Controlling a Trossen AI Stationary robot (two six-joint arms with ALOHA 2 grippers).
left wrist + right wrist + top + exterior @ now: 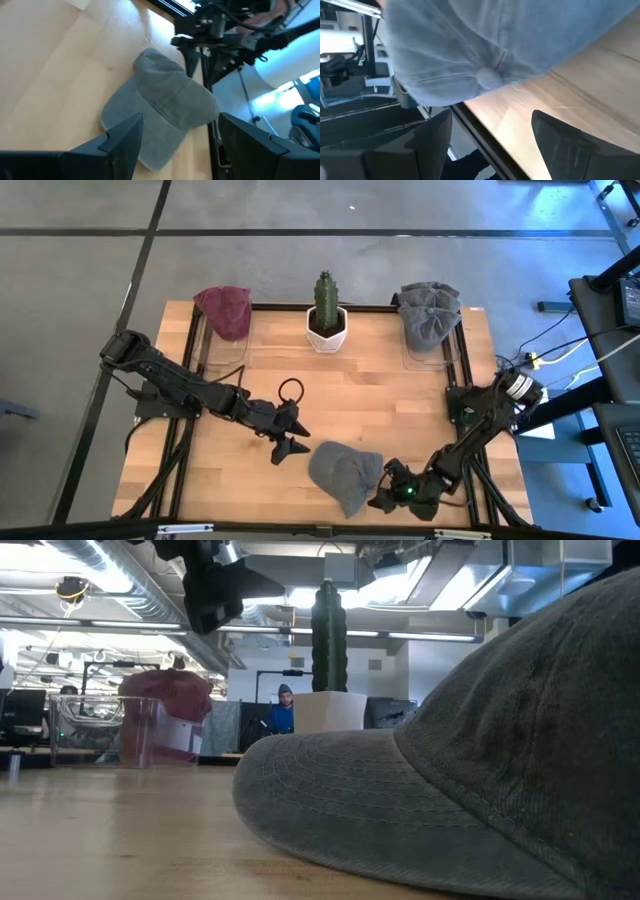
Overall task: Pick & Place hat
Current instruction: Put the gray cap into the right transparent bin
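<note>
A grey cap (345, 473) lies flat on the wooden table near its near edge; it also fills the low view as the grey cap (470, 770) and shows in the left wrist view as the grey cap (160, 107). My left gripper (290, 442) hovers open just left of it, fingers (122, 137) pointing toward it. My right gripper (385, 498) sits open at the cap's right near side, close to the crown (485, 75), touching nothing that I can see. A maroon hat (226, 310) and a second grey hat (430, 312) rest in clear bins at the far corners.
A potted cactus (325, 320) in a white pot stands at the far middle of the table. Clear bins hold the two far hats. Bare wood lies between the cactus and the cap. The table's near edge (320, 525) runs right by the right gripper.
</note>
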